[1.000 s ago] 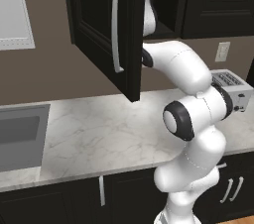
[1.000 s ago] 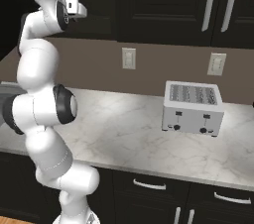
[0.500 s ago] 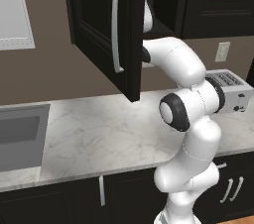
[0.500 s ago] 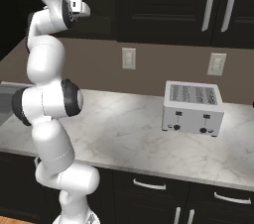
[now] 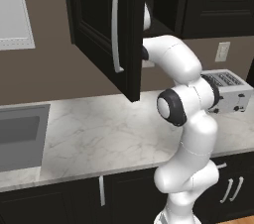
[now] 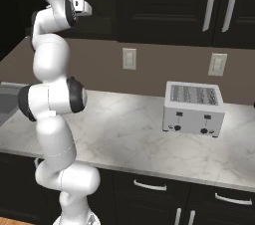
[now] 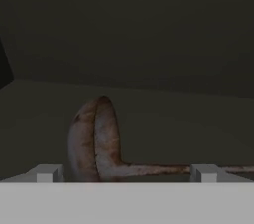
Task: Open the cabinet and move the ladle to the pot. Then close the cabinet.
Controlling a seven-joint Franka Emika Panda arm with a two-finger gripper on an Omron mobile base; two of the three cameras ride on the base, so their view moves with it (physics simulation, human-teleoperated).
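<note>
Cabinet [image 5: 106, 25] door stands swung open toward the cam in left base view, long silver bar handle [image 5: 116, 22] on its face, door edge hanging over the marble bench [image 5: 99, 134]. Arm [image 5: 186, 114] rises from the lower right, elbow bent, upper links reaching up and left behind the open door into the cabinet; hand is hidden by the door there. In right base view the wrist end sits high at far left, pointing right toward the dark cabinet front.

Hand view: gripper [image 7: 124, 173] w/ jaws wide apart, nothing clamped. Two pale finger tips [image 7: 45, 173] show at the bottom edge, one left, one right. Ladle [image 7: 96, 143] lies on the cabinet shelf [image 7: 188, 119] just ahead of the tips: brownish round bowl standing on edge btwn them, nearer the left tip, thin handle running off to the right past the right tip. Can't tell if either tip touches it. Cabinet interior is dim, back wall plain.

On the bench: silver toaster [image 6: 194, 108] at right, against the brown wall, well apart from the arm. Sink [image 5: 20, 136] set into the bench at far left in left base view. Two wall outlets [image 6: 129, 58] above the bench in right base view. Black lower cabinets [image 6: 164, 199] w/ short silver handles under the bench.
</note>
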